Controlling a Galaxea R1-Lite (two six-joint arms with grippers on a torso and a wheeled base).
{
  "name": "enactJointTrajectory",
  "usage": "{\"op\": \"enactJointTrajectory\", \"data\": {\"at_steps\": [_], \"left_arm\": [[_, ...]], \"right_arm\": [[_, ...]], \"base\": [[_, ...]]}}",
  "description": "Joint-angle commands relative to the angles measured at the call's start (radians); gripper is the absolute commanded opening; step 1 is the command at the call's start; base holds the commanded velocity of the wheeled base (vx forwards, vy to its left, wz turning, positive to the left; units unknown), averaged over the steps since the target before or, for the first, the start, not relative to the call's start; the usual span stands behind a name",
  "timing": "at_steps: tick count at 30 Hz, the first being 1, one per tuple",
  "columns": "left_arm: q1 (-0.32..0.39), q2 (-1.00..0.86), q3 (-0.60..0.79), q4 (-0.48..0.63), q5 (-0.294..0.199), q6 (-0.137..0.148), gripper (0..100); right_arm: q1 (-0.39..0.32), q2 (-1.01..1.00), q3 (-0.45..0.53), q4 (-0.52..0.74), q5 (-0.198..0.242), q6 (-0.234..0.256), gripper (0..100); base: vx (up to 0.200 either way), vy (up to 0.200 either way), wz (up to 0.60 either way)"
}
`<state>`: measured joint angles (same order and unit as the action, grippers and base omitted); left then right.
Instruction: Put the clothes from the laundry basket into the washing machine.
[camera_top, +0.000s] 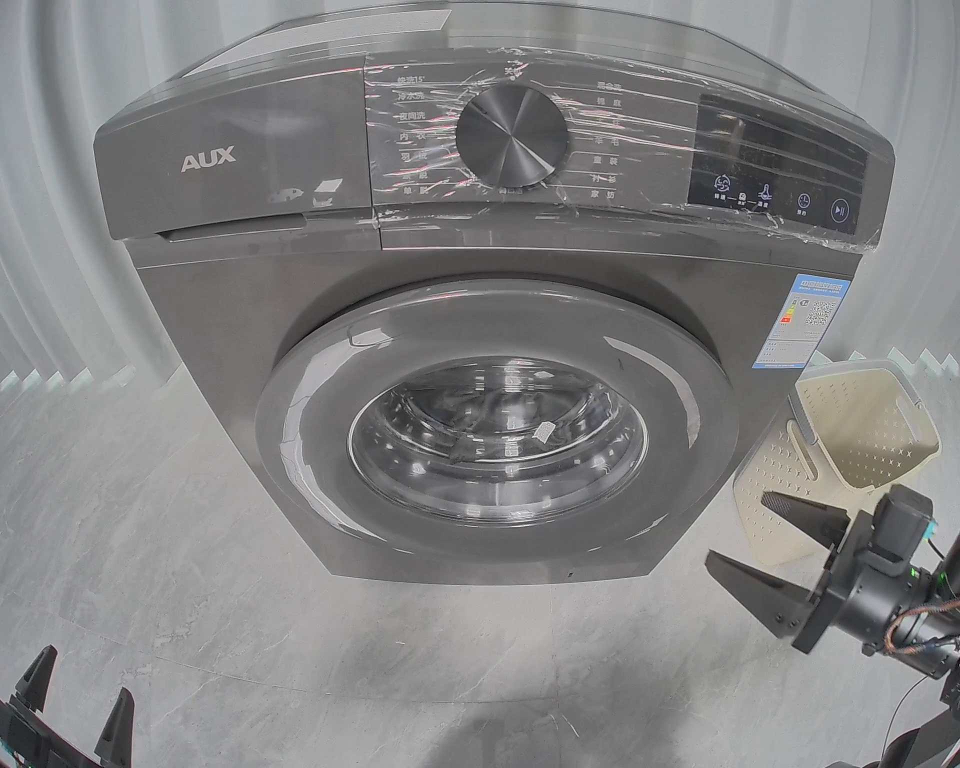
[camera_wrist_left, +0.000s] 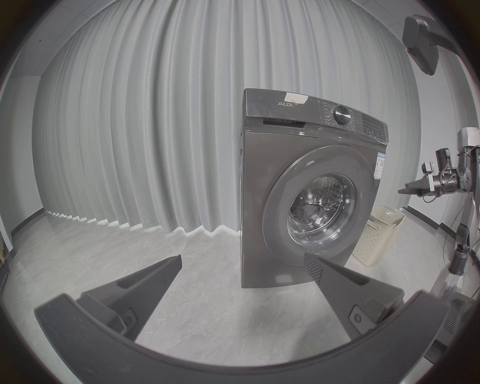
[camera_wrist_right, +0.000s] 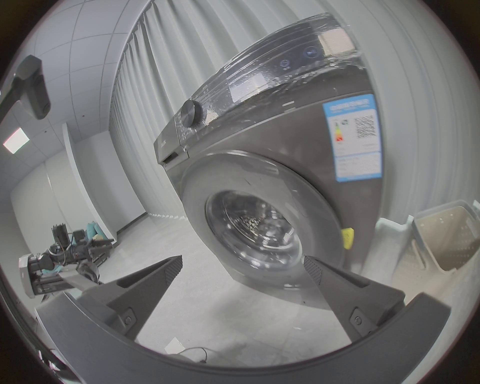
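Low at the left, left gripper (camera_top: 83, 685): jaws spread wide with nothing between them, above the grey floor (camera_top: 180, 520) and well apart from the machine.
Curtain (camera_wrist_left: 130, 130): pale pleats behind the machine; the left wrist view shows its full width.
Washing machine (camera_top: 230, 320): grey front-loader in the middle of the floor. The left wrist view shows its front, with the left side panel nearly edge-on.
Drawer (camera_top: 235, 160): at the top left of the front, with a brand name in pale letters.
Dial (camera_top: 512, 135): round, central on the top strip, under wrinkled clear film. The small print around it is too fine to read.
Door (camera_top: 320, 400): round and shut flat against the front.
Drum (camera_top: 497, 440): seen through the door glass with many reflections. I cannot tell whether any clothes lie inside.
Touch panel (camera_top: 775, 170): dark, with lit icons, also under film.
Sticker (camera_top: 800, 320): blue and white energy label on the upper right of the front.
Yellow tag (camera_wrist_right: 347, 237): at the door's right edge, seen from the right wrist.
Laundry basket (camera_top: 905, 390): cream and perforated, on the floor just beside the machine's right side. Its bottom is hidden behind the right arm, and its bare inner walls show.
Right gripper (camera_top: 740, 530): jaws wide apart and holding nothing, in front of the basket's near wall.
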<state>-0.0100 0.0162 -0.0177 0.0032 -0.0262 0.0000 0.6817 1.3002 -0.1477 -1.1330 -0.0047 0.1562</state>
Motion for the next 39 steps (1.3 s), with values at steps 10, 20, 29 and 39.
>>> {"op": "enactJointTrajectory", "data": {"at_steps": [10,20,29,39], "left_arm": [[0.001,-0.016,0.016,0.000,0.000,0.000,100],[-0.001,-0.016,0.016,0.000,0.000,-0.005,100],[-0.001,-0.015,0.016,0.000,0.000,-0.008,100],[-0.001,-0.015,0.016,0.000,0.002,-0.014,100]], "right_arm": [[-0.295,-0.665,0.146,0.384,0.020,-0.049,100],[-0.484,-1.093,0.146,0.769,0.040,-0.053,100],[-0.538,-1.208,0.146,0.918,0.008,-0.083,100],[-0.679,-1.299,0.146,1.092,0.055,-0.147,100]], "base": [[0.000,0.000,0.00],[0.000,0.000,0.00],[0.000,0.000,0.00],[0.000,0.000,0.00]]}}
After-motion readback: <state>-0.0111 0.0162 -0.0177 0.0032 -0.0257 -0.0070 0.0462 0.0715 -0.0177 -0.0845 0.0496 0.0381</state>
